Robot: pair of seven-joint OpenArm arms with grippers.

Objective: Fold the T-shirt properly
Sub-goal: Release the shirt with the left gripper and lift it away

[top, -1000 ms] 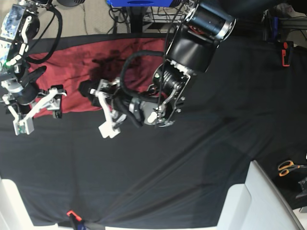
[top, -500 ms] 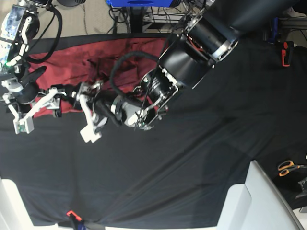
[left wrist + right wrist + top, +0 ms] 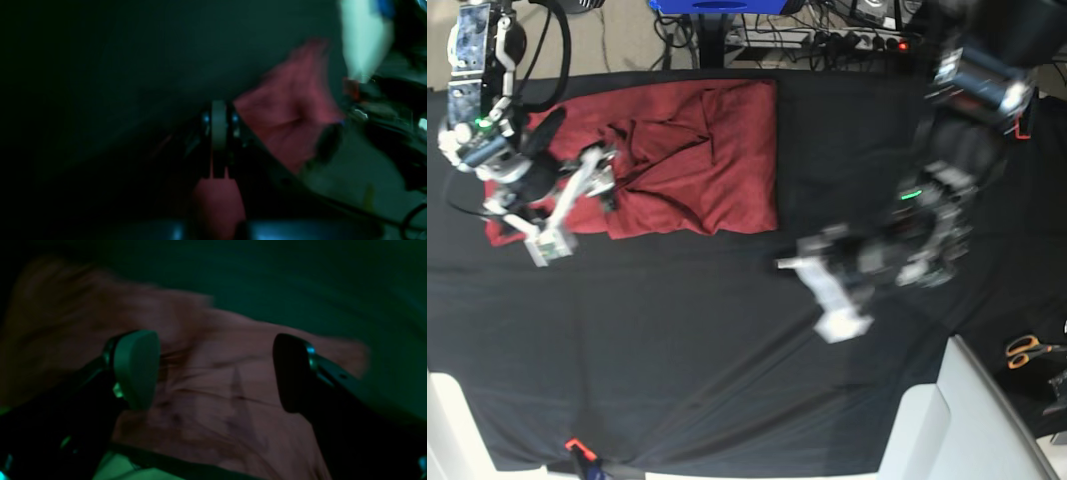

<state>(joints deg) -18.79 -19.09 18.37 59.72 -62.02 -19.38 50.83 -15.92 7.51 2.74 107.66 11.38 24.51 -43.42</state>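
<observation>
The black-draped worktop (image 3: 727,380) fills most of my base view, and the T-shirt (image 3: 717,160) lies on its far side toward my right — a brick-red slab, creased and bunched near its middle. My right tool (image 3: 575,203) hangs over the shirt's end, its two fingers spread wide with nothing between them; through that wrist camera I see the red cloth beneath and between the dark pads (image 3: 138,366), though blur hides whether they touch it. My left tool (image 3: 827,290) sits well clear of the shirt, over bare black cloth, blurred, fingers pressed together and holding nothing. Orange-handled scissors (image 3: 1027,350) lie at the edge.
</observation>
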